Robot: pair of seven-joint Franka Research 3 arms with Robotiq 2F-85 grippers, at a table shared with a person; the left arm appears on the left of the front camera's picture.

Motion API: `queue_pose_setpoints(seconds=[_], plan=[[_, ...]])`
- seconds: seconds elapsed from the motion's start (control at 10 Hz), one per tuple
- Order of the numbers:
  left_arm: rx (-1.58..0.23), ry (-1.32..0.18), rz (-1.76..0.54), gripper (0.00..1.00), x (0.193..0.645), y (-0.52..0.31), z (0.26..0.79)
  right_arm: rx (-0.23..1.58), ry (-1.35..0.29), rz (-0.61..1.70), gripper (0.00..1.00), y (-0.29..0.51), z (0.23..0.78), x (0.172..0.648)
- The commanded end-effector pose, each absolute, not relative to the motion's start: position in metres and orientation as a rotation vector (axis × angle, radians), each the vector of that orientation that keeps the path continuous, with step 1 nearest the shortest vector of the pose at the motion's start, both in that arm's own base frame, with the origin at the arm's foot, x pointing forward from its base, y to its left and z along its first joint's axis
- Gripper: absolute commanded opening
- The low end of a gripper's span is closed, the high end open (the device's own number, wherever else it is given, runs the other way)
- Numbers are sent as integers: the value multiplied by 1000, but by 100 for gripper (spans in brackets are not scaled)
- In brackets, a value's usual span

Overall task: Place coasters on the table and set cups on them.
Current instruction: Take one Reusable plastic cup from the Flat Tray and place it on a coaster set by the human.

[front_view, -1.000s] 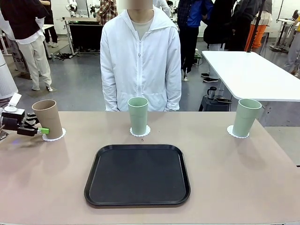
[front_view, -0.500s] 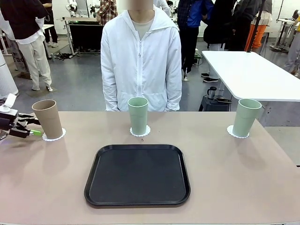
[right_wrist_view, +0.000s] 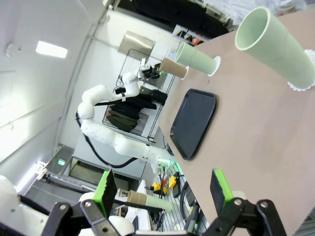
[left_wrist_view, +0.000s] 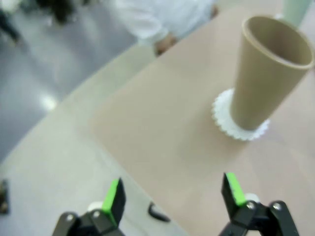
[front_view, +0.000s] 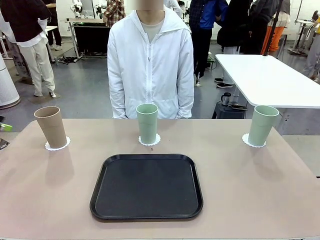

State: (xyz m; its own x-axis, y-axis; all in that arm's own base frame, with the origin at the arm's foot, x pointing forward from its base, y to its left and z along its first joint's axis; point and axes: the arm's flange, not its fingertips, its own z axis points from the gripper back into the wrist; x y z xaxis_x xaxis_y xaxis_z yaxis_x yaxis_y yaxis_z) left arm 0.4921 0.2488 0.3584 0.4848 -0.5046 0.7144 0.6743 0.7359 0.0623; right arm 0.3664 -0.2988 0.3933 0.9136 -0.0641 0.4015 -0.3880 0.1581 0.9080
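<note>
Three cups stand upright on white scalloped coasters along the far part of the beige table [front_view: 250, 195]. The tan cup [front_view: 50, 126] is on the left coaster [front_view: 59, 145], one mint cup [front_view: 147, 122] on the middle coaster [front_view: 150, 141], and the other mint cup [front_view: 263, 125] on the right coaster [front_view: 246, 140]. My left gripper [left_wrist_view: 173, 191] is open and empty, off the table's left end, with the tan cup [left_wrist_view: 266, 83] and its coaster [left_wrist_view: 236, 129] ahead of it. My right gripper [right_wrist_view: 162, 189] is open and empty, back from the nearest mint cup [right_wrist_view: 275, 46].
A black rounded-square tray [front_view: 146, 186] lies bare at the near middle of the table. A person in a white jacket [front_view: 150, 65] stands at the far edge behind the middle cup. A white-topped table [front_view: 265, 75] is at the back right, with a small dark mug [front_view: 226, 98] beside it.
My left gripper has drawn back leftward from beside the tan cup, almost out of the front view. The cups and coasters have stayed put.
</note>
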Motion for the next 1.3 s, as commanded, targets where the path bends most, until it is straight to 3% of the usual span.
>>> queue_pose_setpoints(seconds=[0.0,0.4,0.7,1.2], plan=[[-164,-682,-630,100,461,220,400,1401,-385,238,100,-298,393,366],[-28,-569,-646,100,401,194,471,1401,-385,238,100,-298,393,366],[102,-469,-622,100,376,153,489,1401,-385,238,100,-298,393,366],[149,-395,-666,100,382,95,497,1401,-385,238,100,-298,393,366]])
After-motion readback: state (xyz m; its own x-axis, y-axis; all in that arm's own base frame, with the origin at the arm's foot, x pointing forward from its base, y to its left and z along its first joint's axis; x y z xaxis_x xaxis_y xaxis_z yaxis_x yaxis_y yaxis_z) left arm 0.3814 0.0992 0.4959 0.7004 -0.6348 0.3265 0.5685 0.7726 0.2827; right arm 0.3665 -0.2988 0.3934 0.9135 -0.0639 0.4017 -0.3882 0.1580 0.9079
